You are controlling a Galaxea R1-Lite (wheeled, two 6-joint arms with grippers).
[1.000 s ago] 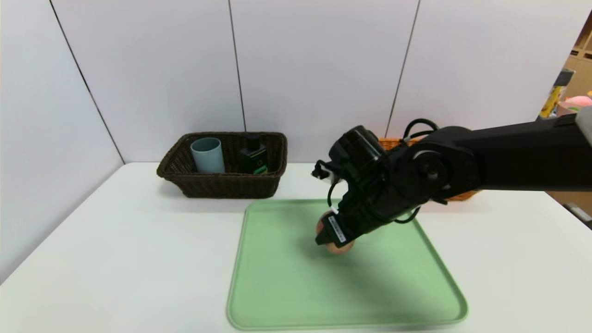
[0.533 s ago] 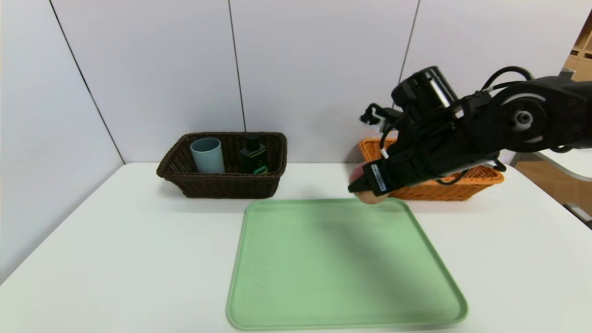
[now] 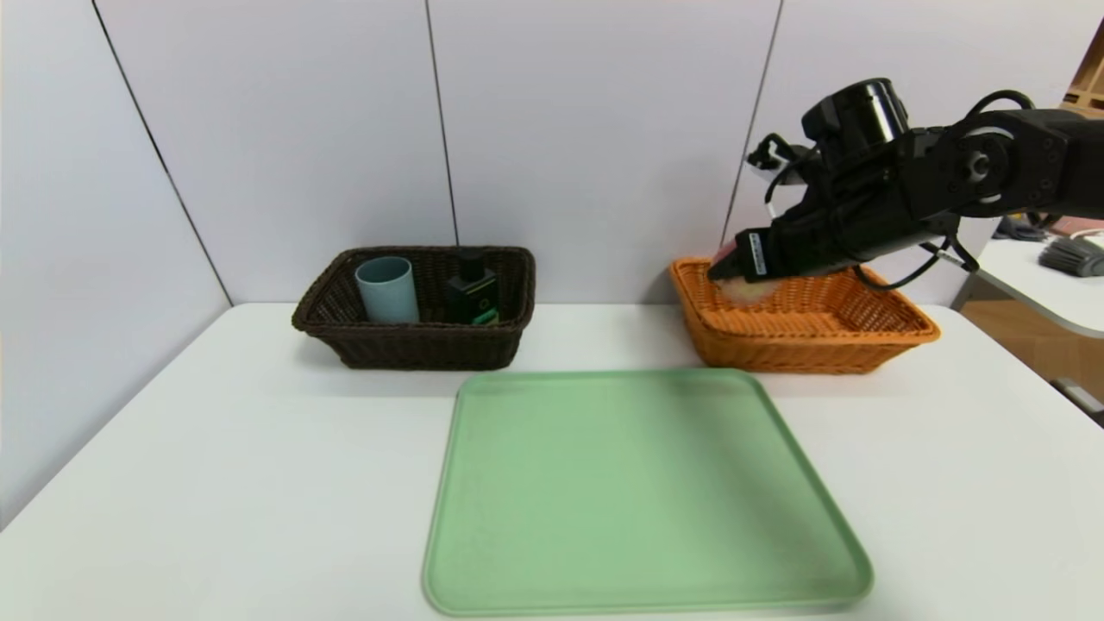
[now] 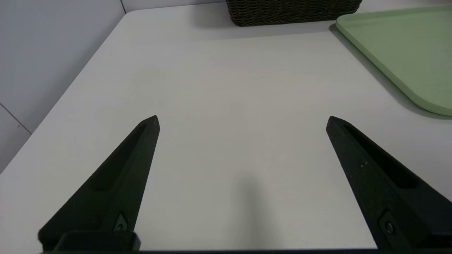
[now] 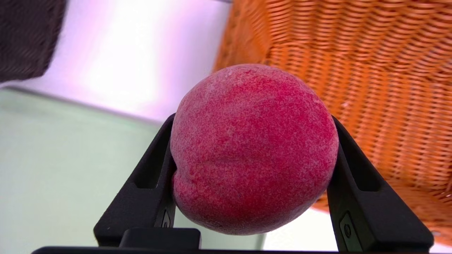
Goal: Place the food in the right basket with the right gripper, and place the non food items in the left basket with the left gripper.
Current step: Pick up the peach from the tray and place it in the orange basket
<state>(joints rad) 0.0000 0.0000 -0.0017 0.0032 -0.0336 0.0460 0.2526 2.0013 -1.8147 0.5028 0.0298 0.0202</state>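
Nearest you, one smooth green tray (image 3: 638,492) lies on the table (image 3: 216,483). The left end effector (image 4: 242,121) is spread wide, parked. Beyond, the right end effector (image 3: 726,266) clamps one fuzzy peach (image 5: 252,148), seemingly above the orange wicker basket (image 3: 802,341); the dark wicker basket (image 3: 414,345) holds one cup (image 3: 386,289) and one bottle (image 3: 471,295).

On the table (image 3: 216,448), the tray (image 3: 638,500) lies nearest the robot. Behind it stand the left basket (image 3: 414,341), holding cup (image 3: 386,289) and bottle (image 3: 472,293), and the right basket (image 3: 802,336).
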